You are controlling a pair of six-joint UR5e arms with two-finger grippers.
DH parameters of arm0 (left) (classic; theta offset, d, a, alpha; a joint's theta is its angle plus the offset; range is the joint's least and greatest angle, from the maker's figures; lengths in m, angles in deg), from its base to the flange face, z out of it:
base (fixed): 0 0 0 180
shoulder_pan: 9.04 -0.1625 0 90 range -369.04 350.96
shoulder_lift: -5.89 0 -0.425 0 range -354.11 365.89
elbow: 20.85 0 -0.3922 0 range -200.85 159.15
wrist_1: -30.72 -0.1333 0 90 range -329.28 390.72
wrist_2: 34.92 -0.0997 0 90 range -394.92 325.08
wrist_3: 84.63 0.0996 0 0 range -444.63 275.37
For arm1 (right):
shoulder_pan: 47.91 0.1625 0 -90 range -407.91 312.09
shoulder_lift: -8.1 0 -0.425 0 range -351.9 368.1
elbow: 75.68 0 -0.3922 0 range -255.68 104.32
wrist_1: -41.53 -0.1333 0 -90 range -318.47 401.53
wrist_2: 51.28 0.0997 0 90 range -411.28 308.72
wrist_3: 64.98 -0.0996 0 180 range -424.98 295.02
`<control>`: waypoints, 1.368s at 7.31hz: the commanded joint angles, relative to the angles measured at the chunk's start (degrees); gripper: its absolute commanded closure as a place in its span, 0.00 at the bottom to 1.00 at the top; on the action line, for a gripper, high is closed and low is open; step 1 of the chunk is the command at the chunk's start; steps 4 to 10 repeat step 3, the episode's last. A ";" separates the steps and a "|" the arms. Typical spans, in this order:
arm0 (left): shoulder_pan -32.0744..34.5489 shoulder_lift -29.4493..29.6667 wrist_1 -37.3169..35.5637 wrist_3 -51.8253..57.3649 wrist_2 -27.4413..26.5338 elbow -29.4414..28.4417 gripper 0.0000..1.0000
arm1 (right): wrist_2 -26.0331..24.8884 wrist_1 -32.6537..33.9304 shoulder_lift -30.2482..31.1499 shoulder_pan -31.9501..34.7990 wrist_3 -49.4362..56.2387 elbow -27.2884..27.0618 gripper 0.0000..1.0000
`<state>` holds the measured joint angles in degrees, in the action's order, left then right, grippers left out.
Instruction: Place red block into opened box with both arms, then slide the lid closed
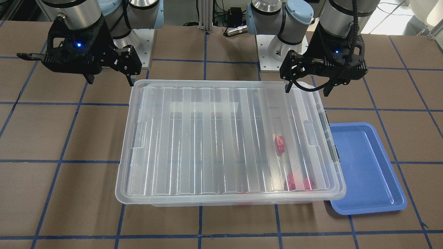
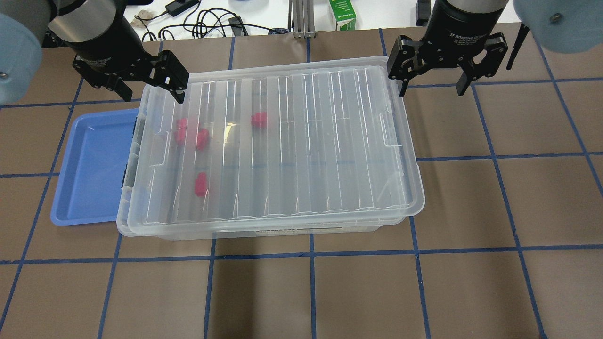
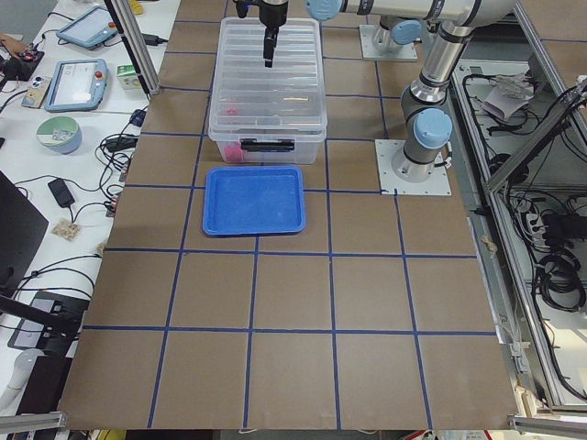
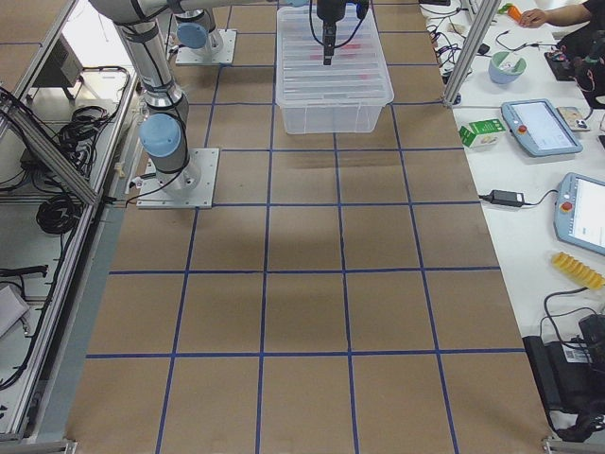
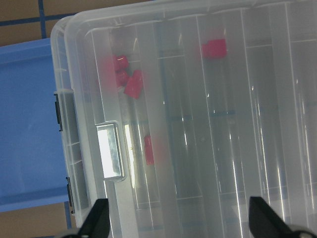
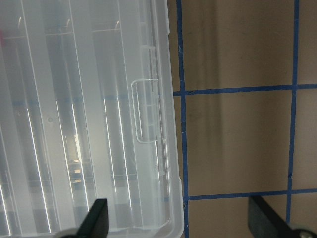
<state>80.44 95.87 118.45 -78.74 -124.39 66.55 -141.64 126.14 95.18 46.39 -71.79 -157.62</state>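
Note:
The clear box [image 2: 282, 230] stands mid-table with the ribbed lid [image 2: 306, 141] lying over it, shifted a little toward the robot's right so the box's left rim and dark clips [image 2: 134, 141] show. Several red blocks [image 2: 259, 119] lie inside, blurred through the lid [image 1: 207, 145]; one red block [image 1: 279, 144] lies apart from the others. My left gripper [image 2: 151, 94] hovers open above the lid's left part, holding nothing. My right gripper [image 2: 432, 89] hangs open above the lid's right edge. In the right wrist view one fingertip [image 6: 99, 218] is over the lid [image 6: 89, 124], the other over bare table.
An empty blue tray [image 2: 89, 169] lies against the box's left end and partly under its rim. Both arm bases [image 1: 273, 52] stand on the near side of the box. Cables, a green carton [image 2: 344, 14] and control pendants sit past the far table edge. Brown mat with blue tape lines surrounds the box.

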 commanded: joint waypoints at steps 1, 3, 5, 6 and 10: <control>0.17 -0.33 -0.01 0.00 -0.27 0.13 0.00 | -0.51 0.02 0.02 -0.08 0.13 -0.06 0.00; 0.17 -0.25 -0.10 0.00 -0.18 0.13 0.00 | -0.60 0.02 0.02 0.01 0.04 -0.15 0.00; 0.17 -0.25 -0.10 0.00 -0.18 0.13 0.00 | -0.60 0.02 0.02 0.01 0.04 -0.15 0.00; 0.17 -0.25 -0.10 0.00 -0.18 0.13 0.00 | -0.60 0.02 0.02 0.01 0.04 -0.15 0.00; 0.17 -0.25 -0.10 0.00 -0.18 0.13 0.00 | -0.60 0.02 0.02 0.01 0.04 -0.15 0.00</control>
